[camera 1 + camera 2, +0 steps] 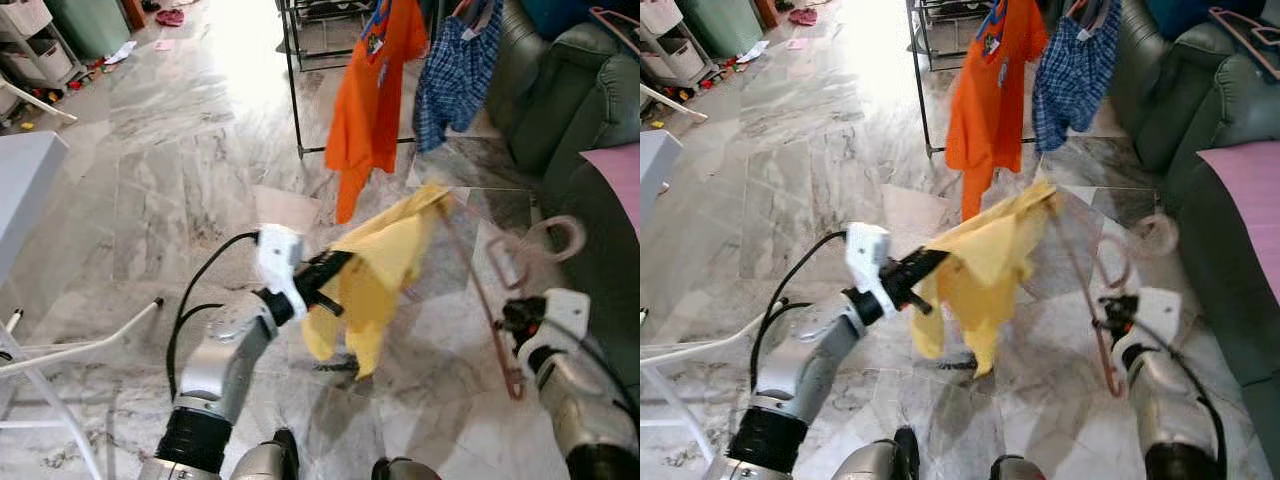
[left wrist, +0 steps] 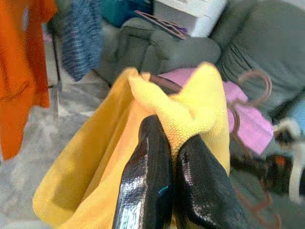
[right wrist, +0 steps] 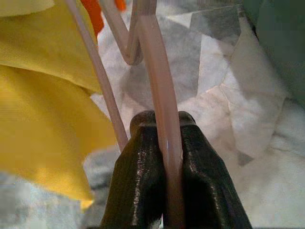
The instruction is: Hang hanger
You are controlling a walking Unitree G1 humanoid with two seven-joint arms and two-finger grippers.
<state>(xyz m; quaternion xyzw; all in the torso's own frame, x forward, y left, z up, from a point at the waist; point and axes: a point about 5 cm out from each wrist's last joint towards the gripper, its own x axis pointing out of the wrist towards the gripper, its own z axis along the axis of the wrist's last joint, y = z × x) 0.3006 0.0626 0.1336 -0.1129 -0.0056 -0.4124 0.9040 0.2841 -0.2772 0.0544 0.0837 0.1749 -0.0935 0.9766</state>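
Observation:
A yellow shirt (image 1: 375, 275) hangs in front of me over a marble floor, partly threaded onto a pink plastic hanger (image 1: 495, 300). My left gripper (image 1: 335, 270) is shut on a fold of the yellow shirt (image 2: 186, 114), holding it up. My right gripper (image 1: 515, 318) is shut on the hanger's bar (image 3: 159, 114); the hook (image 1: 555, 235) curls up to the right. One hanger arm reaches into the shirt's top corner (image 1: 435, 195). Ahead stands a black clothes rack (image 1: 295, 90) with an orange shirt (image 1: 375, 95) and a blue checked garment (image 1: 455, 75) hanging on it.
A dark green sofa (image 1: 570, 110) runs along the right, with a pink cloth (image 1: 620, 180) on it and another hanger (image 1: 615, 25) on its armrest. A white frame (image 1: 60, 350) and grey table (image 1: 25, 185) stand at left. Shelves and clutter (image 1: 40, 50) sit far left.

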